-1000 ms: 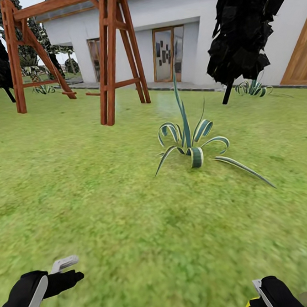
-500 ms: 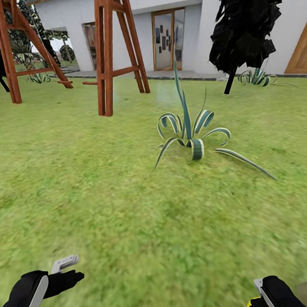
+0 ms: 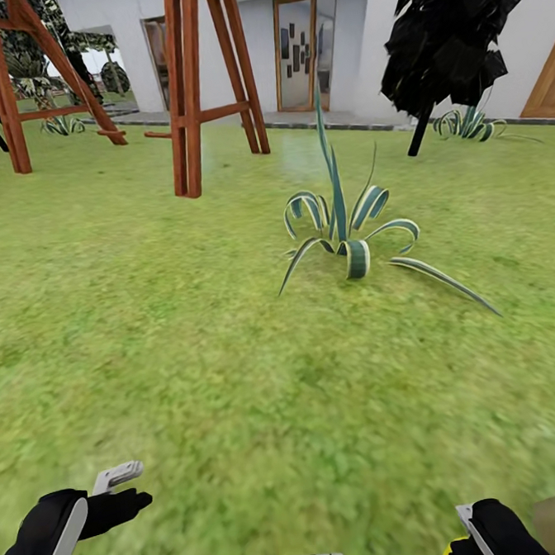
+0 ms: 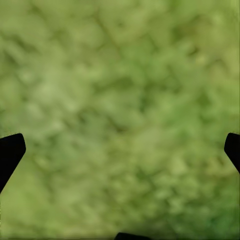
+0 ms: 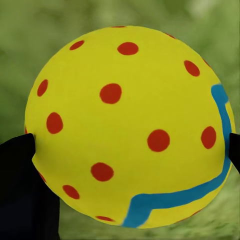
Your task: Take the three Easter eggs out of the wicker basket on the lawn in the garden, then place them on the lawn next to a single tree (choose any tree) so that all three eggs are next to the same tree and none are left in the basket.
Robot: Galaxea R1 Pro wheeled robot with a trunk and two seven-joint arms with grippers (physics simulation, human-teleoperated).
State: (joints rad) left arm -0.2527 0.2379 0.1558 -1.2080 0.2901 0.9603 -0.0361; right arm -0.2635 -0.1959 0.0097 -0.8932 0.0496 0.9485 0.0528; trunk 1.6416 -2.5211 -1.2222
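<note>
— Where's the Easter egg (image 5: 127,127)?
— Pinched in the right gripper (image 5: 127,150), fingers against both its sides, at five o'clock in the head view.
— The left gripper (image 4: 120,150)?
— Spread over bare lawn (image 3: 192,358).
— Changes?
— The view has dipped.
— Ahead?
— A striped plant (image 3: 344,223) at one o'clock, the swing frame (image 3: 189,85) at eleven.

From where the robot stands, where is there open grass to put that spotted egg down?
The widest bare stretch of lawn lies between the two grippers and the spiky striped plant. More open grass runs left of that plant up to the wooden swing frame. It gets crowded around the plant's sprawling leaves and the frame's legs. The Easter egg sits in the right gripper.
</note>
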